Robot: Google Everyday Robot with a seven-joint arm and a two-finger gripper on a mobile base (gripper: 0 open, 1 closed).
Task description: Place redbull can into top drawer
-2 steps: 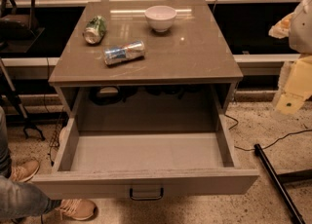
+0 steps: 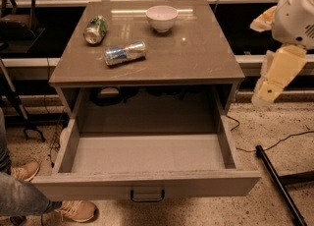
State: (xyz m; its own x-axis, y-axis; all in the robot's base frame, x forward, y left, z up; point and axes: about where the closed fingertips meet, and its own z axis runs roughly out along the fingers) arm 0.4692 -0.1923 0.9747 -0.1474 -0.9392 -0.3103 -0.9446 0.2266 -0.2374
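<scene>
Nearest, the top drawer [image 2: 147, 183] stands pulled fully out, below and to the left of the gripper [image 2: 269, 88], with nothing in its box; the opening step looks done. The gripper hangs off the cabinet's right side, apart from everything and with no can in it. It is wide open. Farther back, well to the gripper's left and lower, the redbull can [image 2: 125, 53] lies on its side on the cabinet top [image 2: 206, 58], untouched. Beyond it sit a green can [image 2: 95, 29] and a white bowl [image 2: 162, 17]. Reaching, grasping, carrying and lowering all seem left to do.
</scene>
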